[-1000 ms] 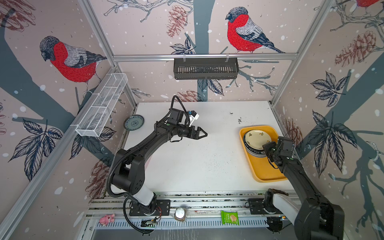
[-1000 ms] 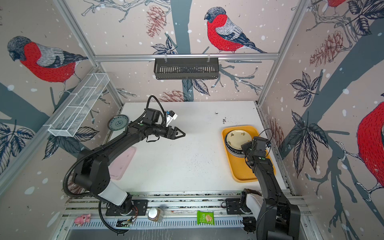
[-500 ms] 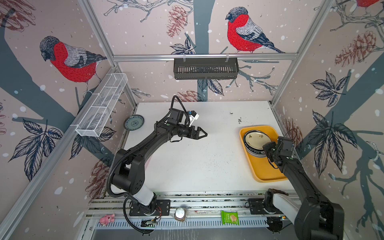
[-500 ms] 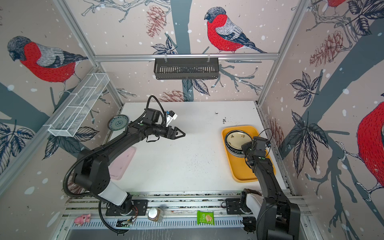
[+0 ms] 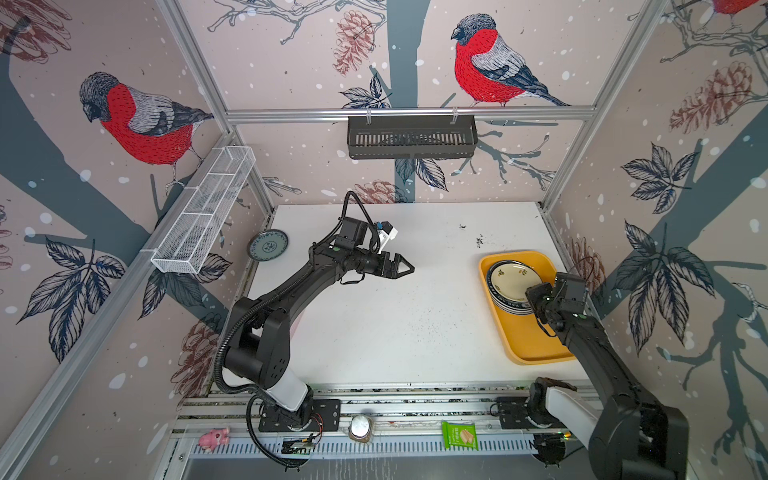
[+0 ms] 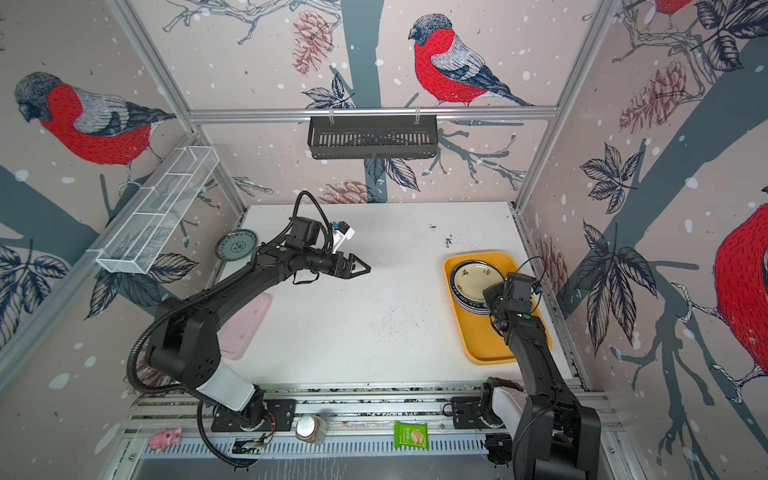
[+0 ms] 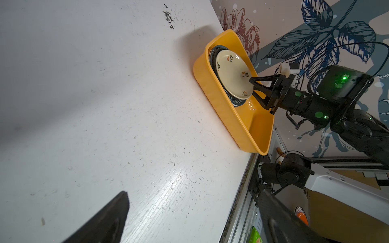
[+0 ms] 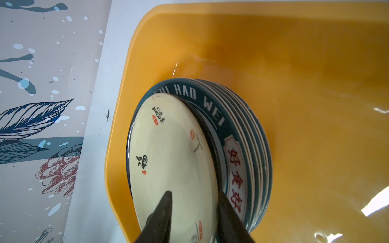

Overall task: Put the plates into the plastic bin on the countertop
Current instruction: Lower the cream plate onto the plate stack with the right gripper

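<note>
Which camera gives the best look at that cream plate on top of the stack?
The right wrist view: the cream plate is close up, markings clear. The left wrist view shows it smaller, at an angle; both top views show it tiny.

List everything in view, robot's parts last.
speckled flat countertop: one, white, centre
shallow rectangular plastic bin: one, mustard-yellow, countertop's right side
stack of round lettered-rim plates: several, dark-green rims, bin's far end
cream-yellow round plate: one, cream, atop that stack
patterned round plate: one, blue-grey, on countertop near its far left corner
slotted basket: one, black, back rail
wire-mesh basket: one, white, left wall
flat tray: one, pale pink, beside countertop's left edge
small toy: one, pink, front rail
lidded jar: one, silver lid, front rail
snack packet: one, green, front rail
left gripper: one, black, open above the countertop
right gripper: one, black, open astride that cream-yellow plate's rim
</note>
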Motion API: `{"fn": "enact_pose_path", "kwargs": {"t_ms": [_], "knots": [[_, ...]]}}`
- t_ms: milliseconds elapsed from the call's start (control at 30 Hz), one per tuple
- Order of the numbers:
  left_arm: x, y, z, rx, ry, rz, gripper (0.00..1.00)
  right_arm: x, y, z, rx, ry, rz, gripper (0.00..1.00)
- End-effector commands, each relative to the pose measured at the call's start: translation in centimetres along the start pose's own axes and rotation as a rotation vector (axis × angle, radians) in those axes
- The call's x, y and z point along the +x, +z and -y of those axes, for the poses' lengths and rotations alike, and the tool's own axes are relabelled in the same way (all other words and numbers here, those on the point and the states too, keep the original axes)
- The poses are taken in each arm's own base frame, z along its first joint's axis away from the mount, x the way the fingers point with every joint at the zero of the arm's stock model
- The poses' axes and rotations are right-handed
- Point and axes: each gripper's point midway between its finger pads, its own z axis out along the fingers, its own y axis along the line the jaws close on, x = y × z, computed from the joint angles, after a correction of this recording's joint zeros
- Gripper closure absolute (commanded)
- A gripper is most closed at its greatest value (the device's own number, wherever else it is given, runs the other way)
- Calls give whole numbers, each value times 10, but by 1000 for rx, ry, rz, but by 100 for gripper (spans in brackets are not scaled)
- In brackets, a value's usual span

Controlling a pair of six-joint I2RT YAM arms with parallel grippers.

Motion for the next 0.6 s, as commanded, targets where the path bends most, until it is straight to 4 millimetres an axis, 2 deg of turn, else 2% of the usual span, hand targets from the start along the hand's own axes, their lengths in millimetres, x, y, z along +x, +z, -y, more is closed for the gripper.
{"fn": "enact_pose_path", "kwargs": {"t_ms": [0, 200, 567], "knots": [[0, 1, 1, 10, 10, -4, 4, -4, -1, 1, 14, -22, 14, 57], [0, 1, 1, 9, 9, -3, 4, -4, -1, 2, 24, -27, 16, 43], [1, 2, -1, 5, 3, -4, 4, -4, 0, -8, -17, -50, 10, 36]]}}
